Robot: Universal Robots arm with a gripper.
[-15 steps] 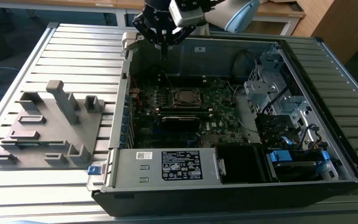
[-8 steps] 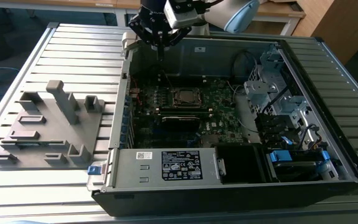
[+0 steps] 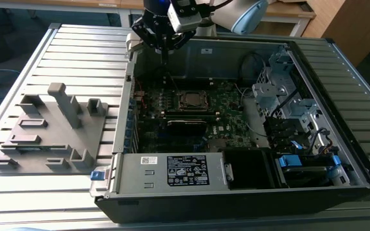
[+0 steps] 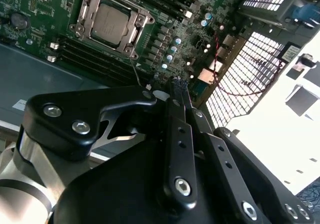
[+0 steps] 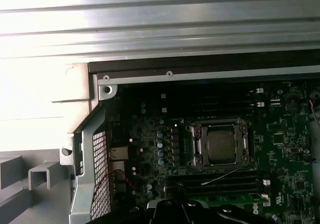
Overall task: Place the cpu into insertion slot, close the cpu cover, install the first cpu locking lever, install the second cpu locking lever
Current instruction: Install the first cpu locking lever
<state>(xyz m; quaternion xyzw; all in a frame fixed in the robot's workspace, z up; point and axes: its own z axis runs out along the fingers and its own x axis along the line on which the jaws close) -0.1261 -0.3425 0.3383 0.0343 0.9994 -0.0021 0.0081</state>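
My tool [image 3: 164, 60] hangs clenched, empty, over the computer case [image 3: 236, 207] on the ribbed desk [image 3: 82, 53]. Below it, the cpu [image 4: 111, 22] sits socketed.

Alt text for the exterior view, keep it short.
The gripper hangs over the open computer case, apart from the cpu, which sits in the insertion slot. A grey fixture stands at the exterior view's left.

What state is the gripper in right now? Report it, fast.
Black gripper: closed, fingertips together, holding nothing; it hangs above the green circuit board, apart from the silver-grey square cpu.
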